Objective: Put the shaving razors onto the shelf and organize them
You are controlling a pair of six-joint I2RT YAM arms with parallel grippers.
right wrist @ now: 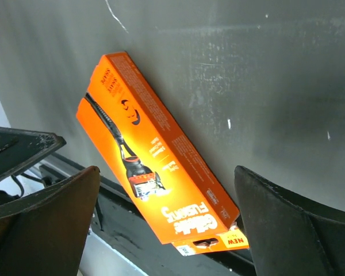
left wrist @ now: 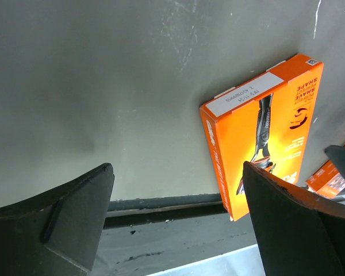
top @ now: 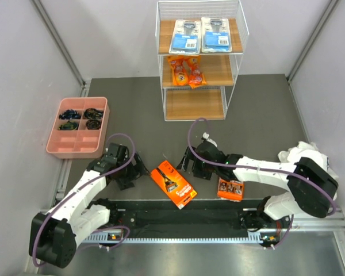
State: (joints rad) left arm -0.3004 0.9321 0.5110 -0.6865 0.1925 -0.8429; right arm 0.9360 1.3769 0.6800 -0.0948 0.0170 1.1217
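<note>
Orange box (top: 173,184) lies flat on worktop (top: 259,115), lower centre of frame, btwn your L jaws & R jaws, touching neither. Both sets spread wide, holding nothing. Orange card (top: 230,188) just right of it.

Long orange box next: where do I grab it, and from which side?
Grip the box across its narrow width, near the middle, coming down from above. It lies flat and diagonal on the table, so turn the wrist until the jaws straddle its long edges; both look clear.
</note>
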